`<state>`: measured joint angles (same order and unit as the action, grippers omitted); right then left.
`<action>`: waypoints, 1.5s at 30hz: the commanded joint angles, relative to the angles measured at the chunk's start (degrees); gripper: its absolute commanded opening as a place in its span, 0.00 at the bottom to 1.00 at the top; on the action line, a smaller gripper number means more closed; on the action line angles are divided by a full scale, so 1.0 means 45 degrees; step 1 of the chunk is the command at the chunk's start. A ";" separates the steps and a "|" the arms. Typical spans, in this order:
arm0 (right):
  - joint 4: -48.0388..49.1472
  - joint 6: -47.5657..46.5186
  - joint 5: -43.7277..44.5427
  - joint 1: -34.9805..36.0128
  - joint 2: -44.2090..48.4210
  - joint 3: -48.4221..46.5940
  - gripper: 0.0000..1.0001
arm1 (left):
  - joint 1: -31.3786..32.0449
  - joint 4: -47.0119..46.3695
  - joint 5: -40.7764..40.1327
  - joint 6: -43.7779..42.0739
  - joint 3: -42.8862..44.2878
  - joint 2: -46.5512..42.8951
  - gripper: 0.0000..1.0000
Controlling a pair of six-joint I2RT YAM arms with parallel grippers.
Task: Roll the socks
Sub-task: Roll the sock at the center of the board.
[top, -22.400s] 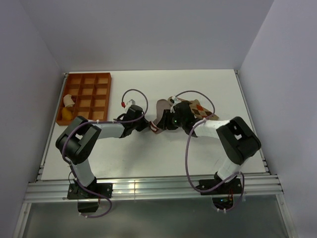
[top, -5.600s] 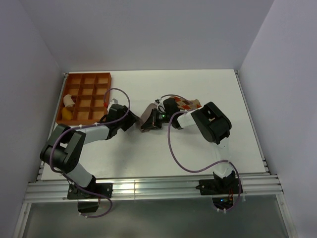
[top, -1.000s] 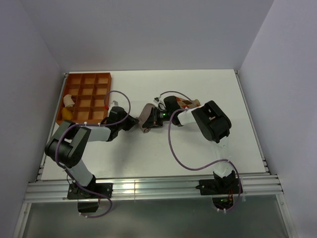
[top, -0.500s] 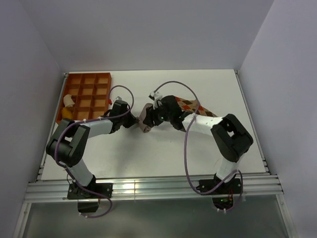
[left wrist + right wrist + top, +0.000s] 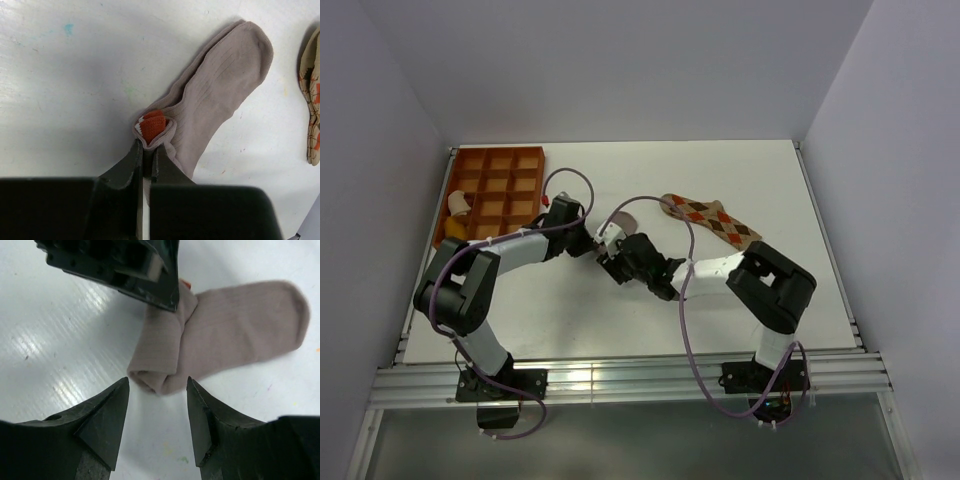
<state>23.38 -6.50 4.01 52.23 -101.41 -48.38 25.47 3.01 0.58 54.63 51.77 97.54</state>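
Note:
The grey-brown sock (image 5: 621,222) lies mid-table with its cuff end folded over; the red-striped cuff (image 5: 152,124) peeks out of the fold. My left gripper (image 5: 148,146) is shut on that folded cuff end. In the right wrist view the sock (image 5: 240,330) stretches to the right, its folded end (image 5: 157,362) just beyond my right gripper (image 5: 157,390). That gripper is open, its fingers apart from the fabric. From above, the right gripper (image 5: 612,260) sits on the sock's near side and the left gripper (image 5: 594,244) at its left. The argyle sock (image 5: 711,218) lies flat to the right.
An orange compartment tray (image 5: 510,175) stands at the back left, with small yellow and white items (image 5: 454,216) in its near-left cells. The argyle sock's edge (image 5: 313,100) shows at the far right of the left wrist view. White walls enclose the table.
My right gripper has opened, let go of the grey-brown sock and drawn back to its near side, uncovering the argyle sock. My left gripper has closed on the folded cuff.

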 commanded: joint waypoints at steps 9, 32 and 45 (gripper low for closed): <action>0.1622 -0.2070 0.2291 0.1343 -0.1097 -0.0791 0.58 | 0.0023 0.1285 0.0300 -0.0792 0.0605 0.0317 0.00; 0.0023 -0.2229 0.2571 0.1461 -0.2466 -0.1748 0.00 | 0.0023 0.0934 0.0575 -0.0578 0.0411 0.0162 0.17; -0.2886 0.0896 -0.3951 -0.1175 -0.2229 -0.2704 0.00 | -0.0836 -0.0551 -0.0050 0.1041 -0.1698 -0.1984 0.65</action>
<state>18.22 -7.92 -3.51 50.04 -111.02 -58.52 22.61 2.24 1.15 56.58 46.13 92.75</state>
